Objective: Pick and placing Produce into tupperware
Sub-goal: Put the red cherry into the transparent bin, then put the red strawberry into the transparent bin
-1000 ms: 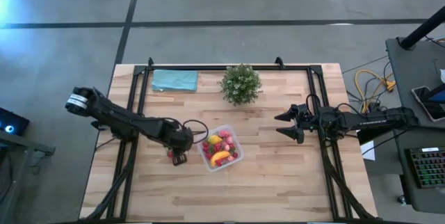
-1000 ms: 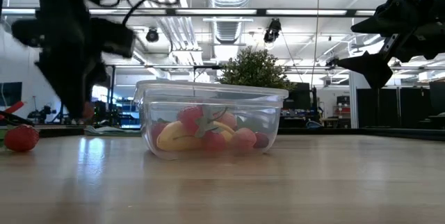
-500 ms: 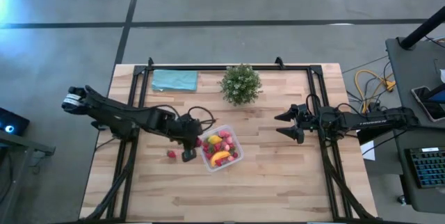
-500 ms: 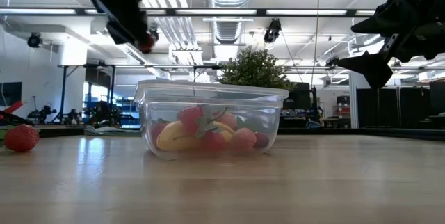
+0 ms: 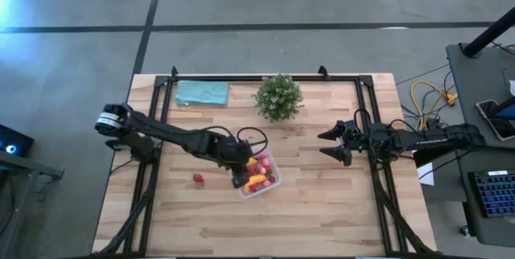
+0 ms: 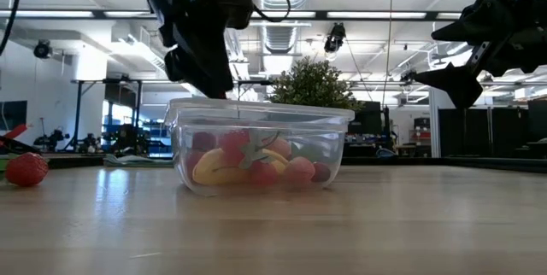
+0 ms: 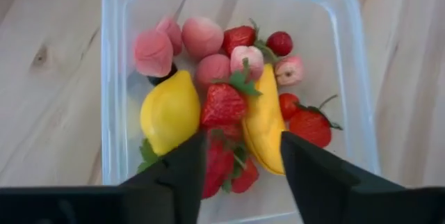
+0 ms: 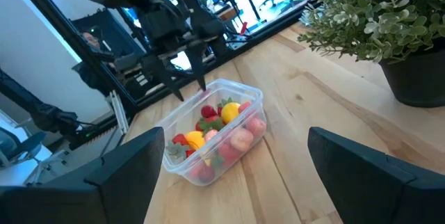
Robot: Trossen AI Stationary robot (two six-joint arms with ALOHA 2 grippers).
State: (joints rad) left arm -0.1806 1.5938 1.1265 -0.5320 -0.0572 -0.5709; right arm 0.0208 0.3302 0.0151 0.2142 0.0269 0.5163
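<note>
From above, the left gripper hangs over the clear container near the middle of the tabletop; the right gripper waits toward the right edge, jaws wide apart. From the side, one red berry lies alone on the wood. The left wrist view shows its jaws apart and empty above glossy strawberries, a smooth lemon and a banana. Best to lift straight up, clear of the thin rim.

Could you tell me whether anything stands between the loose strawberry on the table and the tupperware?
Nothing visible does: only bare table lies between the strawberry and the tupperware. The left gripper hangs over the tupperware.
</note>
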